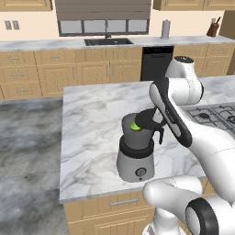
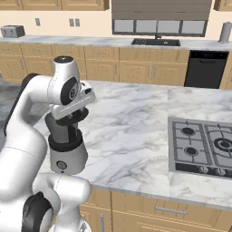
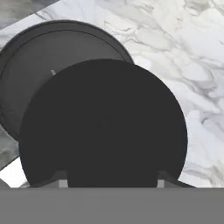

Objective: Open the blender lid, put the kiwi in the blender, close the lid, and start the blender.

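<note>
Gripper [image 1: 153,120] pinches the blender lid [image 1: 148,119], held tilted just over the blender [image 1: 136,151], partly off its mouth. Inside the jar lies the kiwi [image 1: 135,126]. Blender stands near the marble island's [image 1: 92,119] front edge; a gas hob [image 2: 204,147] sits alongside.

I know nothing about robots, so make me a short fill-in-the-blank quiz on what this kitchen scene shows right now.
1. The green kiwi lies inside the ____.
2. The tool carries the dark round ____ above the jar, not yet seated.
3. The blender stands on a ____ counter.
4. To the robot's right, set into the counter, is a ____ with burners.

Missing words: blender; lid; marble; stove
</note>
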